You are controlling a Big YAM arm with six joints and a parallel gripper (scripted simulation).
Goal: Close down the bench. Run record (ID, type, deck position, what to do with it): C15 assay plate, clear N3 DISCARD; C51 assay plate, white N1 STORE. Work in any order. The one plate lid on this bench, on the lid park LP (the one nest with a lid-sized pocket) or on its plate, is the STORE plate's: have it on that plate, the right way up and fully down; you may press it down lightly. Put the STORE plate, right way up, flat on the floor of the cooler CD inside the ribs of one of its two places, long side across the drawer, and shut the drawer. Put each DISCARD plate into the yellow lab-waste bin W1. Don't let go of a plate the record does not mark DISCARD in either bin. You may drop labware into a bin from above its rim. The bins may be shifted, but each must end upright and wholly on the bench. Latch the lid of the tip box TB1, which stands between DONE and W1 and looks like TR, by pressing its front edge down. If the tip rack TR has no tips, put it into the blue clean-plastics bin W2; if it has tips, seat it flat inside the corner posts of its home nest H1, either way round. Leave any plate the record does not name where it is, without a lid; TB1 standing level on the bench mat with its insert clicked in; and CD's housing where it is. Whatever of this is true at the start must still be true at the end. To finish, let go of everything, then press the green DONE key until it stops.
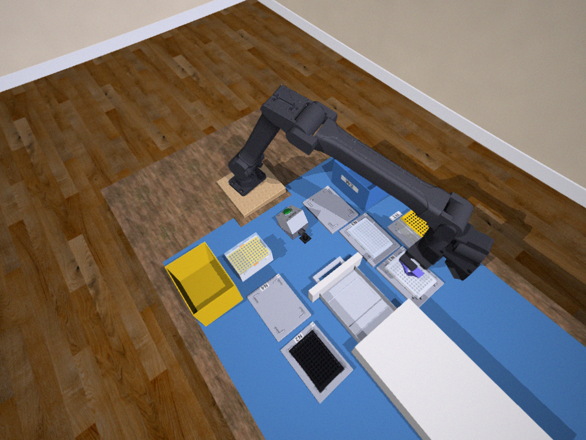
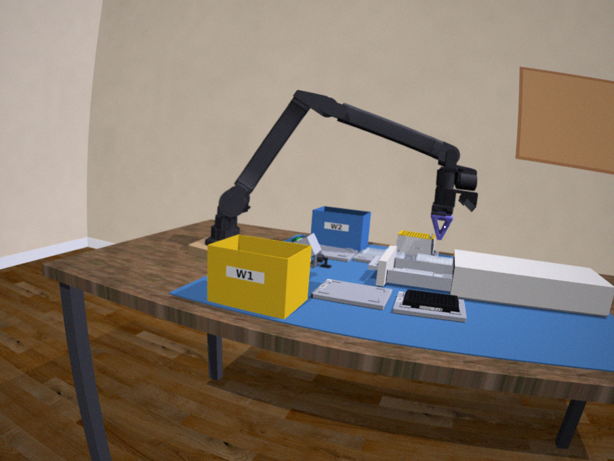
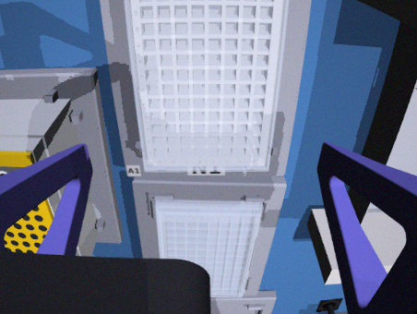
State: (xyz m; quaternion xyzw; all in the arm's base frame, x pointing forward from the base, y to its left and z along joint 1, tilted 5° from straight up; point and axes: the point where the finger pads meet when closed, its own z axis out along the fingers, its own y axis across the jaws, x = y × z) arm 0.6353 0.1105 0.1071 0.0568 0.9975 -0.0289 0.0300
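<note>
Purple claw (image 3: 208, 206) – wide open – above white plate (image 3: 208, 65)

Wide-spread pincer (image 3: 208, 194) hangs over the white plate (image 3: 208, 71); tip rack (image 1: 414, 222) just beside.

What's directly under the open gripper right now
The open gripper hangs above the white assay plate in its grey nest. The nest floor beneath the plate is covered.

A wooden bench (image 2: 123, 277) carries a blue mat (image 2: 495, 332) (arm base too).
</note>
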